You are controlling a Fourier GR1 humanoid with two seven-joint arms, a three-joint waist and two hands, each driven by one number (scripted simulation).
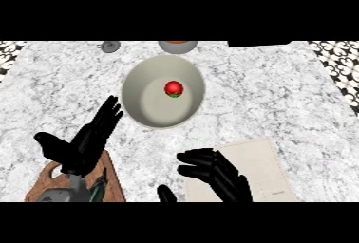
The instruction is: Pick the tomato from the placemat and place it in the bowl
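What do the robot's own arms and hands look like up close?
Both hands are black, each with slim, segmented fingers and a thumb. The left hand joins a grey forearm at the lower edge. The right hand shows no forearm. No cables or markings are visible.

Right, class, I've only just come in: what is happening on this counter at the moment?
A robot is moving a tomato from a placemat into a bowl. The tomato now lies inside the bowl, and the placemat shows nothing on it. The right hand hovers over the placemat's left edge, fingers partly curled, holding nothing. The left hand is open, fingers up, above a wooden board.
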